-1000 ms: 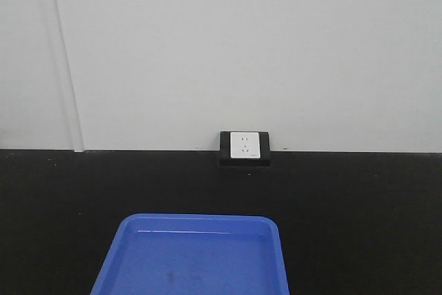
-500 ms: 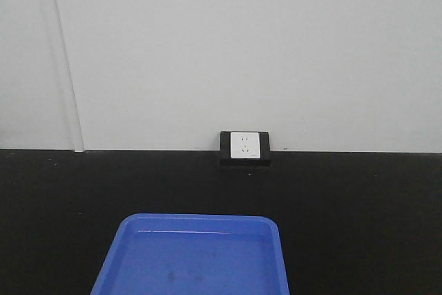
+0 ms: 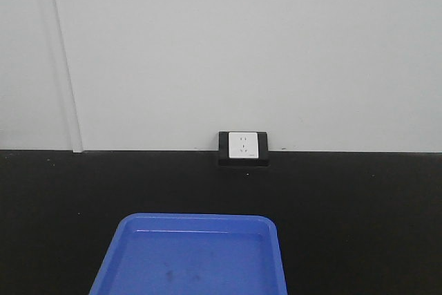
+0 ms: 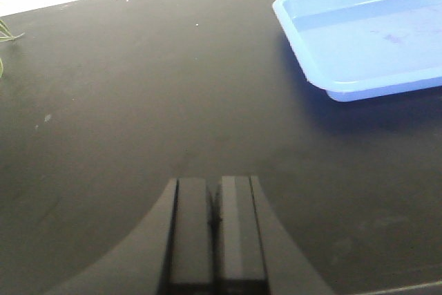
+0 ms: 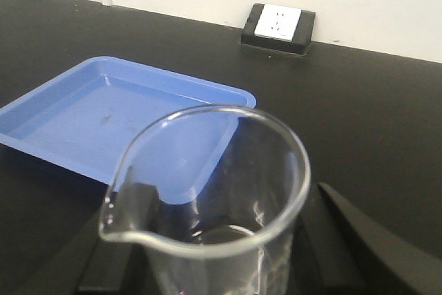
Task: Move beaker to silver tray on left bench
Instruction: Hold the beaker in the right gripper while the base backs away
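A small clear glass beaker [image 5: 207, 170] with a pouring spout at its lower left fills the right wrist view. My right gripper [image 5: 231, 202] is shut on it, one dark finger on each side of the glass, and holds it upright above the black bench [image 5: 359, 101]. My left gripper [image 4: 215, 183] is shut with nothing in it and hovers over bare black bench [image 4: 138, 101]. The silver tray is out of view in every frame.
A bright blue plastic tray [image 3: 193, 257] lies on the bench straight ahead; the same blue tray [image 5: 103, 119] sits beyond the beaker and the blue tray [image 4: 366, 39] shows at the left wrist view's upper right. A wall socket [image 3: 243, 146] sits at the bench's back edge.
The front view has shifted by a few pixels, so the socket and blue tray sit slightly further left. Nothing else differs.
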`<state>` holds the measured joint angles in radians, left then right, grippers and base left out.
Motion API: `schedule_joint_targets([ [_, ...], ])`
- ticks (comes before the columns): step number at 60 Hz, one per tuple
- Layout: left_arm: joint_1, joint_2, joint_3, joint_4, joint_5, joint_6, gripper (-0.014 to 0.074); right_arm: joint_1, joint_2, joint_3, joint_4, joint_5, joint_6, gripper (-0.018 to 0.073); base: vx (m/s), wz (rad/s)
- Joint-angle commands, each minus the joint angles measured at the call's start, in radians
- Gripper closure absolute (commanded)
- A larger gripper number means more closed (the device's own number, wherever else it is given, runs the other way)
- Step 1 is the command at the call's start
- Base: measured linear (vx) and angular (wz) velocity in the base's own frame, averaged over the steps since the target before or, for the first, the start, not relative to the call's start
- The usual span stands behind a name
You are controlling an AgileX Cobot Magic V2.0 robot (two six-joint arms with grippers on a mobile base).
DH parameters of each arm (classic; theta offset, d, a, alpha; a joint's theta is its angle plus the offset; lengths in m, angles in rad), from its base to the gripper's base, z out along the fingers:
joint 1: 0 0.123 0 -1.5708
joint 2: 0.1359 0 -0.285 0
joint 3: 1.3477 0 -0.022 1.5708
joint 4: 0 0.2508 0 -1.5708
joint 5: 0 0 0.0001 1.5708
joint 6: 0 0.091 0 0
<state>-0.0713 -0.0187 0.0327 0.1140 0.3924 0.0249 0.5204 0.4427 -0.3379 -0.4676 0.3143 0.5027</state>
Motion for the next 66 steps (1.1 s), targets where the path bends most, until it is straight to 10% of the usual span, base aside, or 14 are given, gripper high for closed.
schedule_joint_targets([
  [1, -0.003, -0.007, 0.02, -0.001, -0.083, -0.002, 0.0595, -0.004, 0.003, -0.032, -0.026, -0.073, 0.0, 0.0571, -0.02, -0.04],
  [66, -0.003, -0.007, 0.02, -0.001, -0.083, -0.002, 0.0595, -0.004, 0.003, -0.032, -0.026, -0.073, 0.0, 0.0571, -0.15, -0.16],
])
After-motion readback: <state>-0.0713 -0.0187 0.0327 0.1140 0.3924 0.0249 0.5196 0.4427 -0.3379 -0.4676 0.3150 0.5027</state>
